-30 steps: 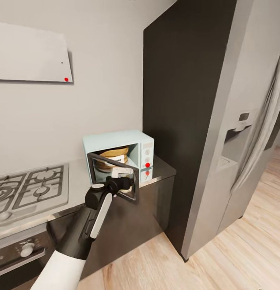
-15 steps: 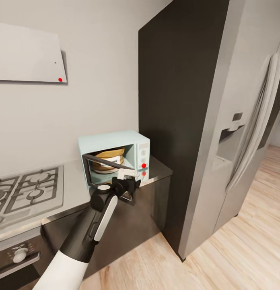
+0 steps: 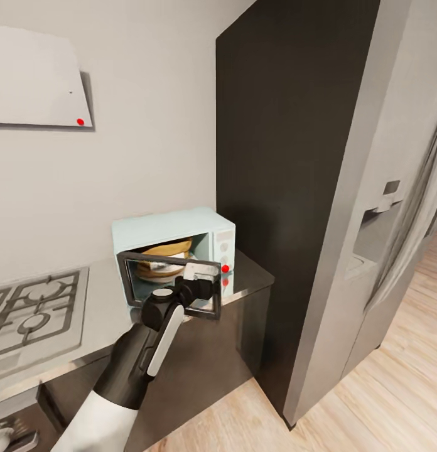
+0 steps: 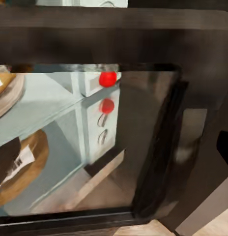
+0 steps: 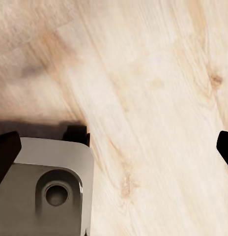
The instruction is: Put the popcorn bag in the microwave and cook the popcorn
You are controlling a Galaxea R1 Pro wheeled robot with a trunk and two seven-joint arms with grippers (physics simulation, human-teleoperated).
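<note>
Popcorn bag (image 3: 163, 258) is seen inside the microwave (image 3: 174, 230), resting on the cavity floor behind the partly swung door (image 3: 170, 284). Through the glass of that door the bag's tan body and rolled rim are visible, and in the left wrist view the bag (image 4: 18, 162) shows its white label through the dark pane. The microwave is set on the surface (image 3: 250, 274), at the end nearest the tall dark cabinet (image 3: 287, 157), with the gas hob (image 3: 33, 314) lying close by on its other side. A red dot (image 3: 225, 269) is marked on the microwave's knob panel, and it is seen again in the left wrist view (image 4: 107, 78) above two round knobs.

The left pincer (image 3: 198, 284) is held against the front of the door, near the edge farthest from the hinge; whether its fingers are spread or closed cannot be told, since they are hidden against the dark frame. The left arm (image 3: 143, 351) is stretched from the lower edge of the head view up to the door.

The right pincer (image 5: 114, 142) is pointed down at a pale wooden floor (image 5: 158, 88), its two dark fingertips set wide apart, with nothing between them. A grey part of the robot's base (image 5: 45, 187) is seen beneath it.

A grey refrigerator (image 3: 382, 207) is placed beyond the dark cabinet, away from the microwave.
</note>
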